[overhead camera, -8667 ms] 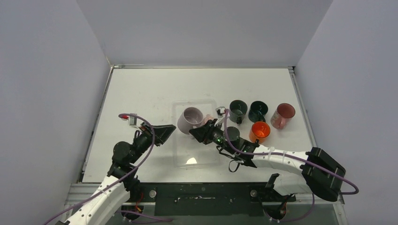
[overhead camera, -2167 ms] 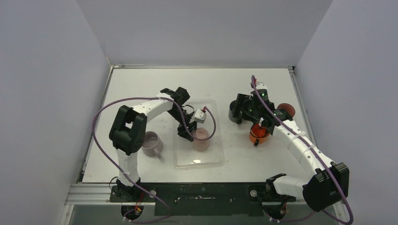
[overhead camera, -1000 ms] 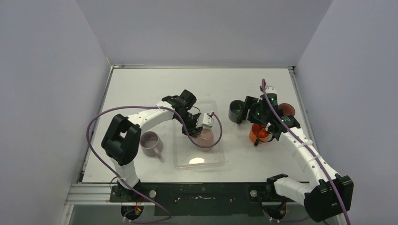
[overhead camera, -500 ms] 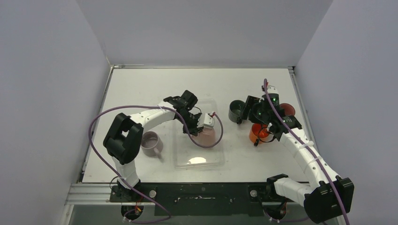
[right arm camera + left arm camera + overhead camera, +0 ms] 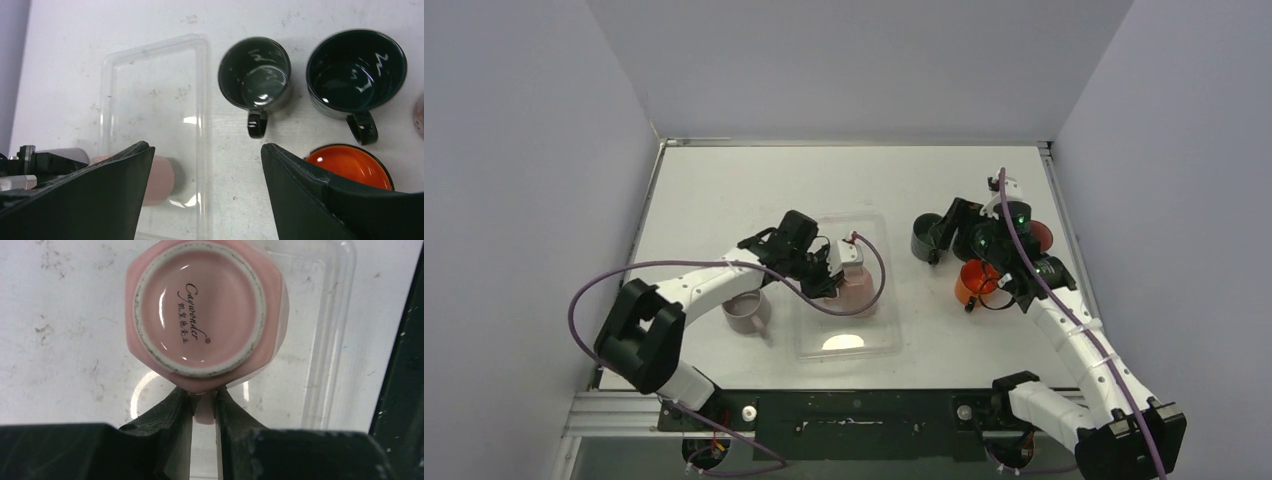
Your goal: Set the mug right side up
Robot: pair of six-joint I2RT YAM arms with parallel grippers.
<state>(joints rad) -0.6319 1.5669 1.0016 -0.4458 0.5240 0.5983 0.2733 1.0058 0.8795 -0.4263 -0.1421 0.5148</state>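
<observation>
Mug (image 5: 200,315) upside down, left end effector (image 5: 203,399) pinching handle

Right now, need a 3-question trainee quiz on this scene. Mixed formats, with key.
1. The left claw grips the pink mug by its: A rim, B handle, C base.
2. True or false: the mug's mouth faces up.
3. Fill in: the right claw is ___ (open or shut).
Key: 1 B; 2 false, its base faces up; 3 open.
</observation>
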